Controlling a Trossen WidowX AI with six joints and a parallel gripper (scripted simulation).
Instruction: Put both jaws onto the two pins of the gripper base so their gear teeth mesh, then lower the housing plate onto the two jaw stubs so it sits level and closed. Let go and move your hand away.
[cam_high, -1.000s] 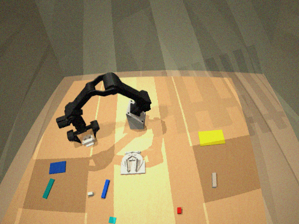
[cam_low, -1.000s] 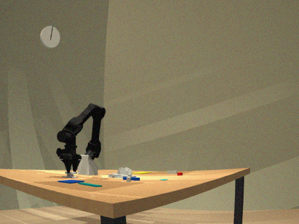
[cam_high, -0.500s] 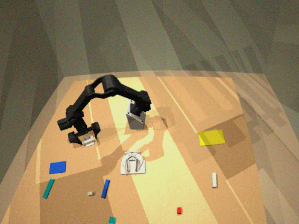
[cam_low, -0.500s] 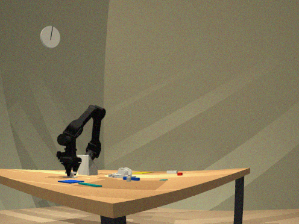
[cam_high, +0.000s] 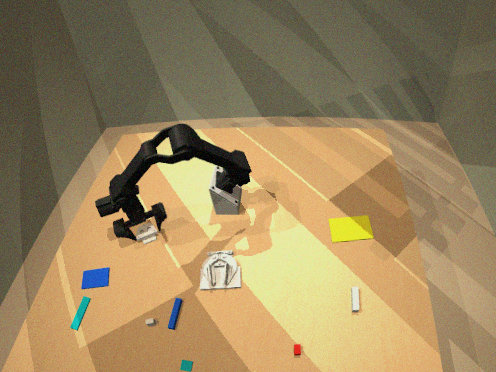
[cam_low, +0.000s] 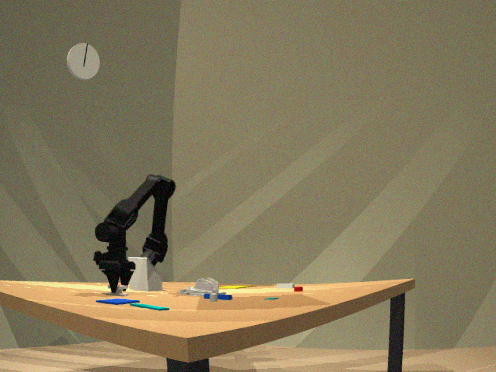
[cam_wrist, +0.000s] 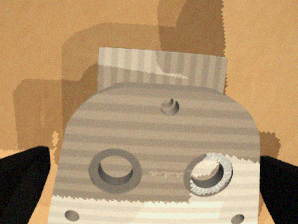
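The light grey housing plate (cam_high: 146, 233) (cam_low: 121, 290) (cam_wrist: 160, 130) stands at the left of the table, on a raised block; the wrist view shows two large ringed holes and smaller holes in it. My gripper (cam_high: 148, 232) (cam_low: 119, 289) (cam_wrist: 156, 163) is open low around the plate, one finger on each side, with nothing gripped. The white gripper base (cam_high: 206, 285) (cam_low: 189, 292) lies nearer the table's middle. Two jaws, a left jaw (cam_high: 213, 276) and a right jaw (cam_high: 229, 276), lie side by side on it. Their gear teeth and the pins are too small to make out.
A blue sheet (cam_high: 95, 278), teal bar (cam_high: 80, 313), blue bar (cam_high: 175, 314) and small grey block (cam_high: 150, 322) lie in front. A yellow sheet (cam_high: 351, 229), white bar (cam_high: 355, 299) and red block (cam_high: 297, 349) lie right, a teal square (cam_high: 186, 365) at the front edge of view.
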